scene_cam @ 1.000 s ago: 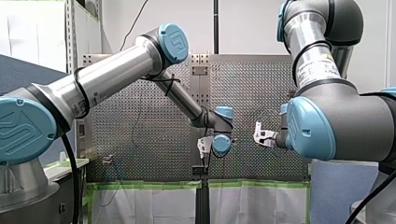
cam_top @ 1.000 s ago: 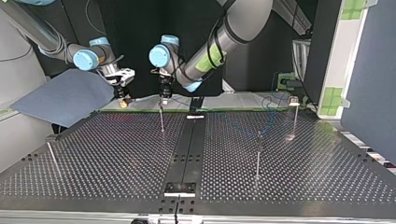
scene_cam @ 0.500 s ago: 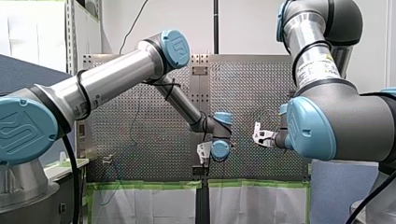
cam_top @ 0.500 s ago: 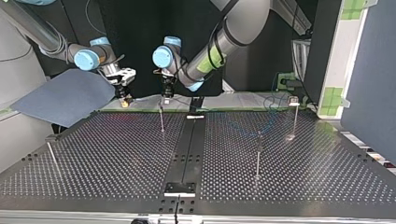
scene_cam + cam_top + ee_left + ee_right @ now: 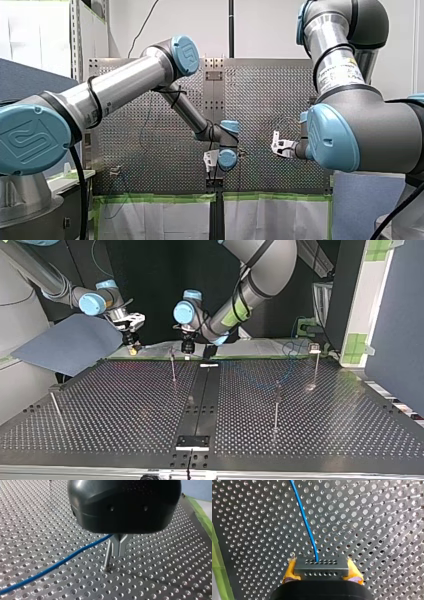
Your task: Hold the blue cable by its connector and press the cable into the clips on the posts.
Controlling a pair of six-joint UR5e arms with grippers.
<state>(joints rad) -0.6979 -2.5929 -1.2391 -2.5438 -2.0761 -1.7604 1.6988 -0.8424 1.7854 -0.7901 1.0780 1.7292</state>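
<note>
Comparing against one second ago: my left arm's black gripper with metal fingers has shifted toward the top view's right. It was right over the top of the thin metal post and now hangs just beside it. In the front view the same wrist has swung to the view's left and sits a little lower. My right arm has not moved. The right gripper is clamped by its yellow pads on the dark perforated block connector, above the perforated metal table. The thin blue cable runs out of the connector's middle, away over the table. In the left wrist view the left fingertips are drawn together, and the cable reaches the notch above them. Whether it is pinched there, cannot tell. The post stands just beside the fingers. Judgement: the sideways move is dragging the cable across this first post to seat it. No clip is discernible, so seating is unconfirmed. The other posts are not yet reached.
</note>
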